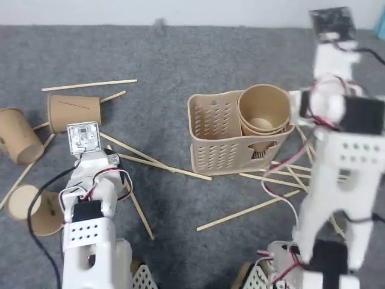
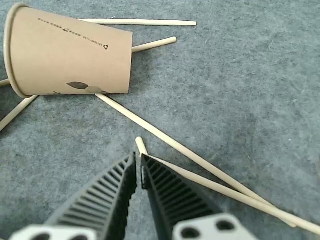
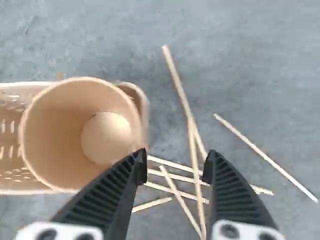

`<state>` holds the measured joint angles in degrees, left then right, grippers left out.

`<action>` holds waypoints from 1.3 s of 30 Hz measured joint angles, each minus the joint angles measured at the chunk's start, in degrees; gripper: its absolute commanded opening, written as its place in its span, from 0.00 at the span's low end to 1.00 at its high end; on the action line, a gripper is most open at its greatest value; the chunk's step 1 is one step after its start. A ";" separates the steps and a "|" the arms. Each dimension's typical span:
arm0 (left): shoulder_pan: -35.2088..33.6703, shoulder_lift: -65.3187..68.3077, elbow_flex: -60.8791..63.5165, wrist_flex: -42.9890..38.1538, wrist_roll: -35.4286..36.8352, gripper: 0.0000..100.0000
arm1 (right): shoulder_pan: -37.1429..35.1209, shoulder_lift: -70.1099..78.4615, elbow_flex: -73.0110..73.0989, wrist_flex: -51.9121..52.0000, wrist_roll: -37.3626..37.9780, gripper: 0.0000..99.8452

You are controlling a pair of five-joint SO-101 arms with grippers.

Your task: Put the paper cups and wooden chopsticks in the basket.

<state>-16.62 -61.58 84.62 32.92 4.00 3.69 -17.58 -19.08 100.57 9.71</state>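
Left hand (image 2: 139,157): fingers drawn to a thin slit on the end of a pale wooden chopstick (image 2: 210,182) that lies flat on the counter. A second stick (image 2: 165,140) runs close beside it. Just past the fingertips lies a tan paper cup on its side (image 2: 70,55), with stick ends poking out from behind it.

The overhead camera adds what that wrist lens misses: a second tipped cup (image 1: 18,135) and a third tipped cup (image 1: 27,208), farther out on the left.

Right hand (image 3: 175,155): fingers moderately wide, holding nothing, above the rim of the nested tan cups (image 3: 75,135). Overhead, these stand upright in the right end of a beige slotted plastic basket (image 1: 210,126). Loose sticks (image 3: 185,105) lie on the counter beyond and beside the basket.

Surface: grey felt-like counter (image 1: 180,54). A pale wall strip (image 1: 180,9) runs along the far edge.
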 measured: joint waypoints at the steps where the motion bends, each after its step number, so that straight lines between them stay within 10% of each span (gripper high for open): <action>1: 0.00 0.00 0.00 0.00 0.00 0.01 | 1.85 -1.49 2.29 0.00 0.00 0.11; 15: -11.52 0.00 -4.31 0.53 -0.26 0.01 | 13.63 -9.85 55.56 -20.57 18.46 0.01; 22: -22.42 0.00 -19.25 15.38 -0.44 0.01 | 12.84 -11.43 81.23 -43.96 19.08 0.01; 39: -36.04 10.81 -30.51 30.77 -14.33 0.01 | 12.40 -14.24 85.36 -46.86 19.08 0.01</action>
<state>-52.66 -50.77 54.11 63.69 -10.33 16.09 -31.82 66.29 53.71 28.79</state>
